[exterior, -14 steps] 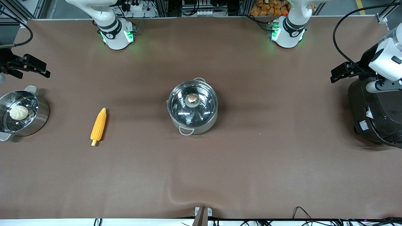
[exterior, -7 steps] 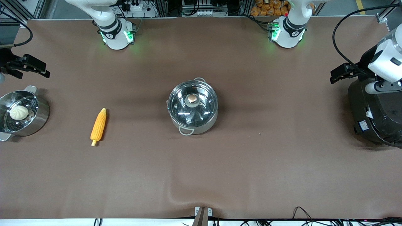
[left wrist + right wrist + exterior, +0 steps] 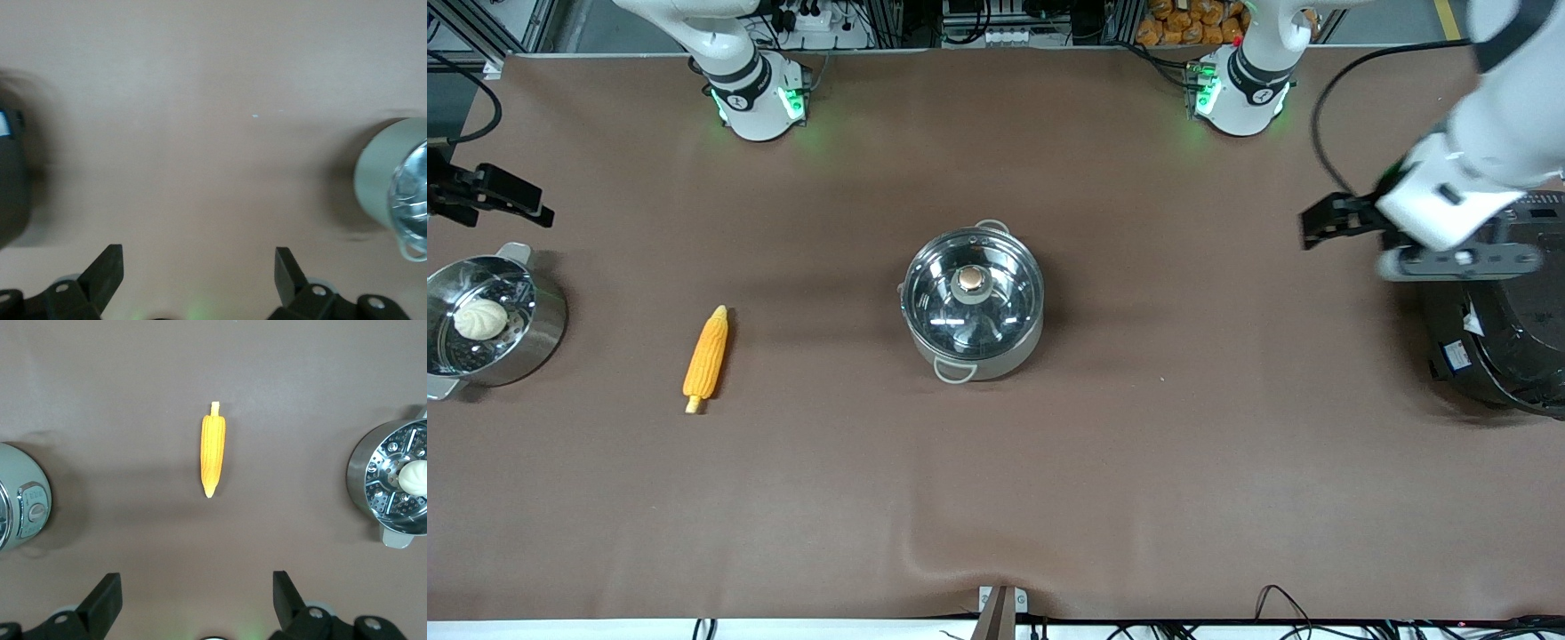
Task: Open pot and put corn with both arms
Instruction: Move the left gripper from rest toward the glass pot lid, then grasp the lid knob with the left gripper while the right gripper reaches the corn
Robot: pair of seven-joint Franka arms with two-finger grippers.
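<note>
The left gripper (image 3: pixel 1316 229) is hanging with fingers spread wide and empty over bare table beside the black cooker (image 3: pixel 1507 342). The right gripper (image 3: pixel 525 200), likewise spread and empty, is hovering near the steamer (image 3: pixel 525 342) holding a bun (image 3: pixel 479 317). The pot (image 3: pixel 972 302) is sitting mid-table with its lid (image 3: pixel 972 296) on. The corn (image 3: pixel 706 357) is lying between pot and steamer.

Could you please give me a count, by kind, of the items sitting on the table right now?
Pot with lid: 1
Corn: 1
Steamer holding a bun: 1
Black cooker: 1
Total: 4
</note>
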